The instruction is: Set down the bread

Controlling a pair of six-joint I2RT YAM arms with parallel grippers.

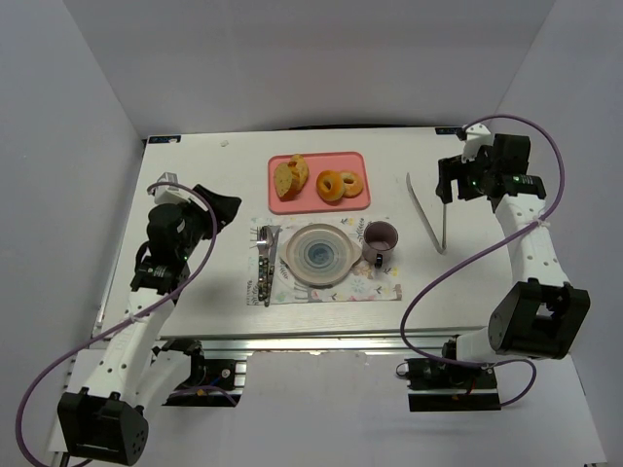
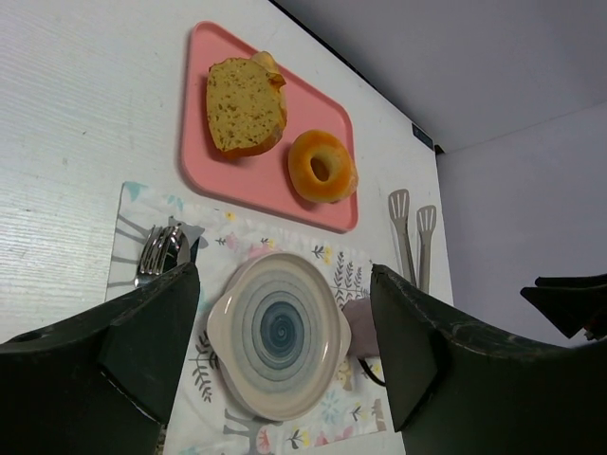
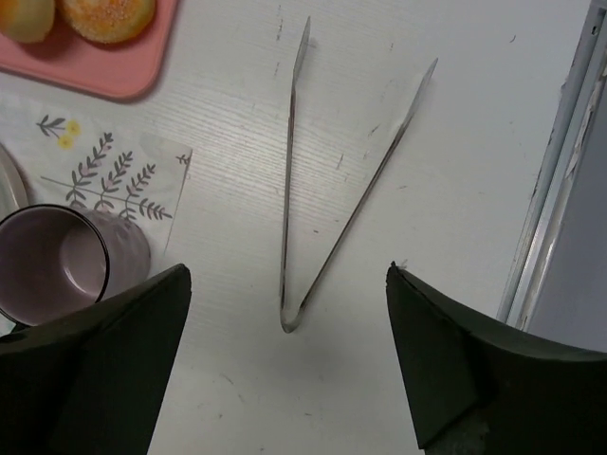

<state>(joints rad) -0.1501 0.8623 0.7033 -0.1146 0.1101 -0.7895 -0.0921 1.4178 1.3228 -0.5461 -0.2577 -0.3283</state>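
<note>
Two ring-shaped breads (image 1: 331,186) (image 1: 351,182) lie side by side on the right half of a pink tray (image 1: 319,204). The left wrist view shows sliced and ring-shaped bread (image 2: 322,166), and two breads show at the top edge of the right wrist view. A round plate (image 1: 316,254) with blue rings sits on a patterned mat in front of the tray. My left gripper (image 1: 222,207) (image 2: 285,270) hovers open and empty left of the plate. My right gripper (image 1: 448,181) (image 3: 287,270) is open and empty over metal tongs (image 3: 294,190).
Sliced bread (image 1: 291,175) fills the tray's left half. Cutlery (image 1: 265,258) lies left of the plate, and a purple mug (image 1: 380,240) stands to its right. The tongs (image 1: 428,209) lie on the table right of the mat, near the right edge.
</note>
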